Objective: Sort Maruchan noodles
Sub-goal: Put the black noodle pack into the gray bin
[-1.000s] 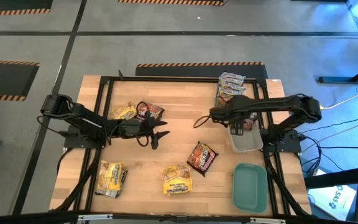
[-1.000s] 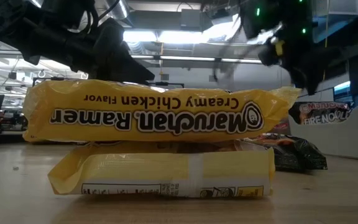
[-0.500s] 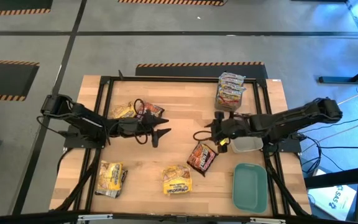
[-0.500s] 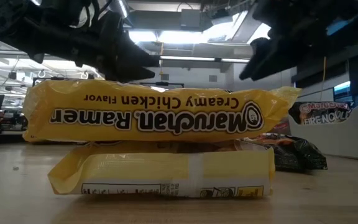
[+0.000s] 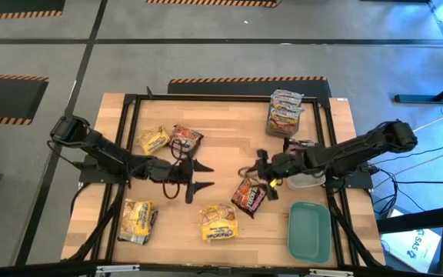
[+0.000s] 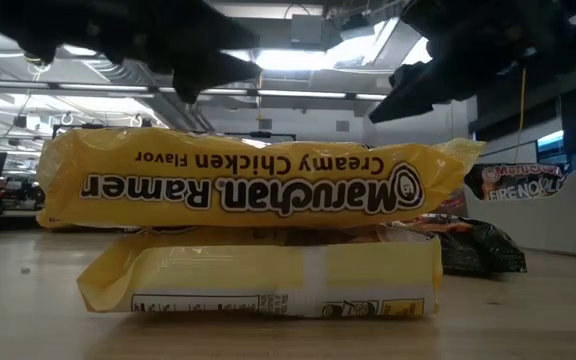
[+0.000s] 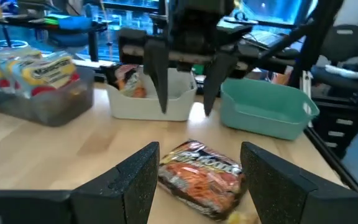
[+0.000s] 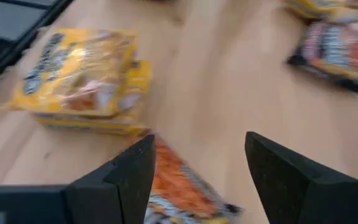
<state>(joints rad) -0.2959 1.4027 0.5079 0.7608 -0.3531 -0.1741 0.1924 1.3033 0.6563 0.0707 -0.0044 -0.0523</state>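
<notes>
Maruchan packets lie flat on the wooden table: a dark brown-red one (image 5: 248, 196) mid-table, two yellow stacks (image 5: 218, 221) (image 5: 137, 219) near the front, a yellow (image 5: 154, 140) and a dark one (image 5: 184, 137) farther back. Silvery-pink packets (image 5: 285, 111) are stacked in a clear tray. My right gripper (image 5: 256, 173) is open, well above the far end of the mid-table dark packet (image 8: 179, 186), touching nothing. My left gripper (image 5: 202, 175) is open left of that packet (image 7: 201, 174), facing the right gripper (image 7: 185, 81).
A white tray (image 5: 308, 178) holding a packet sits under the right arm, with a teal bin (image 5: 309, 231) in front of it at the table's near right. A black frame (image 5: 229, 98) borders the table. Bare wood lies between the two grippers and the far edge.
My right gripper has swung from over the white tray leftward and toward the near edge, arriving over the mid-table dark packet. My left gripper has shifted a little toward the near edge, uncovering the dark packet at the far left. No packet has moved.
</notes>
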